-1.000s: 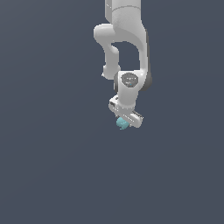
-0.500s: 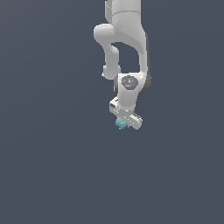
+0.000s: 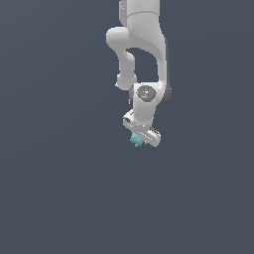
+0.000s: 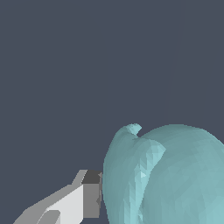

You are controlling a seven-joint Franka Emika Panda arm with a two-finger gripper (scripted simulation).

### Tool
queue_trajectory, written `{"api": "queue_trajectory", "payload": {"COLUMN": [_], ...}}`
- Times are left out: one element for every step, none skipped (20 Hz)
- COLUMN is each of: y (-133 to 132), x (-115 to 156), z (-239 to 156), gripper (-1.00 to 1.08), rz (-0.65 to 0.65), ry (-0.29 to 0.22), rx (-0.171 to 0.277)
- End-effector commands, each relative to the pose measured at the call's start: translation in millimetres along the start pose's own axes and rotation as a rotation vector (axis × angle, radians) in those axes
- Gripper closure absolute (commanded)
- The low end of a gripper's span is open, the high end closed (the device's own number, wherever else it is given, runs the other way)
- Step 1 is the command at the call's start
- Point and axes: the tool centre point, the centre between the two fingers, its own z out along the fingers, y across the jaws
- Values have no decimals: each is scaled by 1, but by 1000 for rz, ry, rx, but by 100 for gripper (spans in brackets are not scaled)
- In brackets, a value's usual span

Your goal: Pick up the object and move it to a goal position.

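The object (image 3: 136, 140) was a little pale teal lump, rounded with a curled tip; up close it filled the lower right of the wrist view; the end effector (image 3: 138, 140) was clamped on it; it'd barely budged since a second ago.

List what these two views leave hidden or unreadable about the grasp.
- Exterior view: the teal object is tiny and half hidden under the gripper; contact with the fingers is unreadable.
- Wrist view: the object is cut off by the picture's edges; only one finger shows, so the gripper's opening is unclear.
- Neither view shows a goal marker.
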Motion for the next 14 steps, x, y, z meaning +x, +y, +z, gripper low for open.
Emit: {"api": "queue_trajectory", "payload": {"y": [1,2,3,4,5,6,8,9,11,12,14,16,18,20], "x": [5,8,11,15,19,24,29,35,41,48,55,62,70,77], "z": [-4,-7,-10,-13,-17,-22,-27,-32,-38,-44,-50,-57,-63,-70], "gripper": [108,108,108,108,108,108,108,108,108,108,108,108,108,108], "rz": [1,1,1,1,1,1,1,1,1,1,1,1,1,1], "ry": [1,1,1,1,1,1,1,1,1,1,1,1,1,1], "rx": [0,0,0,0,0,0,0,0,0,0,0,0,0,0]}}
